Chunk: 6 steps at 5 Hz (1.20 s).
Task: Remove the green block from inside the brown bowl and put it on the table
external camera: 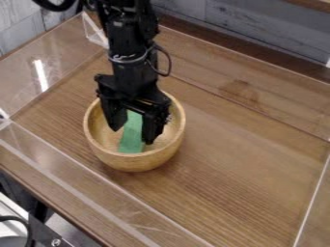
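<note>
Black fingers (116,116) of the gripper (134,122) stand spread to their full width and point straight down, one on either side of the green block (133,135); you can see them grasping nothing, and whether either finger touches the block cannot be told from this view.

Note the block's orientation: it lies inside the brown bowl (134,147) with its long axis running from the bowl's near-left inner wall up toward the far-right, the far end raised and hidden behind the gripper body. Most of the bar is visible to you.

The fingertips sit below the bowl's rim line, inside the hollow. The bowl holds the block and nothing else you can make out.

The bowl rests on the table (245,154), toward its left half and nearer the front edge than the back. Bare wood-grain surface extends to the right of the bowl and beyond it toward the far-right corner. Clear acrylic walls (77,207) border the table; the front-left wall runs just beside the bowl, so room on that side is tight.
</note>
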### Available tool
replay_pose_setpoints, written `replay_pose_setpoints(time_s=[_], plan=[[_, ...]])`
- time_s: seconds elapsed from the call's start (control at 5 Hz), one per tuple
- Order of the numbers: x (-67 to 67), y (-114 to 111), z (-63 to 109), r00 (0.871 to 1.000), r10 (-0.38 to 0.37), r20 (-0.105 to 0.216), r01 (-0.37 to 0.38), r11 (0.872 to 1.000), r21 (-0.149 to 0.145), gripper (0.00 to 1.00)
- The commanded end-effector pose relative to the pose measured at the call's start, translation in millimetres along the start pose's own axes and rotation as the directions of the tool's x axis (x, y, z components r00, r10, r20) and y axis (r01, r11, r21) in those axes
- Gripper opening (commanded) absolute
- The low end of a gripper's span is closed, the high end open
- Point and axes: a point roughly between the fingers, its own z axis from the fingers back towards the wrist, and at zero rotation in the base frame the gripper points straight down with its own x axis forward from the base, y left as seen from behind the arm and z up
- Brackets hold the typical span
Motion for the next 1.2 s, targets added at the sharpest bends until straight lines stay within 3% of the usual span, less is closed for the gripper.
replay_pose_setpoints(time_s=[0.0, 1.0], plan=[[4.4, 3.1, 2.1, 0.999, -0.001, 0.035, 0.001, 1.000, -0.005, 1.00], [7.5, 4.2, -15.0, 0.999, 0.006, 0.051, -0.004, 0.999, -0.045, 1.00]])
